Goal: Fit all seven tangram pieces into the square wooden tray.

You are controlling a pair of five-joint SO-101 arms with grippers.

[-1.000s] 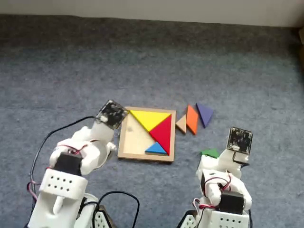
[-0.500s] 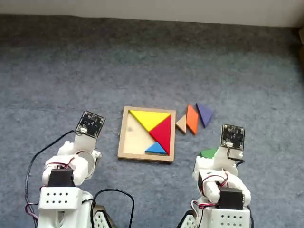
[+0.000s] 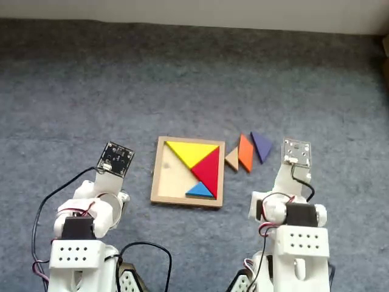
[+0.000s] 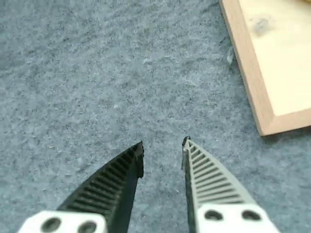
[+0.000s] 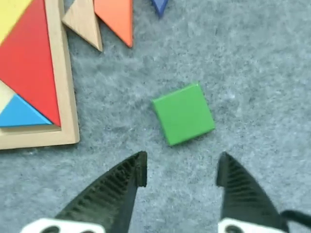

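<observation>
Three of the seven pieces already lie in the square wooden tray point(image 3: 187, 201): a yellow triangle point(image 3: 191, 152) along its far edge, a red triangle point(image 3: 209, 167) against the right side and a small blue triangle point(image 3: 199, 190) at the near edge. The tray's left half is bare wood. Four pieces are not yet placed. A tan triangle point(image 3: 232, 159), an orange piece point(image 3: 245, 152) and a purple triangle point(image 3: 262, 146) lie in a row just right of the tray. The green square point(image 5: 183, 114) lies on the grey cloth nearer the robot.

Earlier the left arm point(image 3: 91, 213) has pulled back from the tray's far left corner. It now rests left of the tray, well off the wood. The left gripper point(image 4: 163, 142) hangs over bare cloth, its fingers parted a little with nothing between them, and the tray's corner shows off to one side.

The right arm point(image 3: 292, 213) has since stretched forward from its tucked pose. The green square showed beside it a moment ago, and the arm now covers it in the high view. The right gripper point(image 5: 182, 162) is partly open and empty, and the green square lies just ahead of its fingertips, roughly centred between them.

My judgement is that work has passed from left to right — the green square looks like the next piece to be picked. The gripper would still need to come down around it and close before carrying it to the tray's empty half.
</observation>
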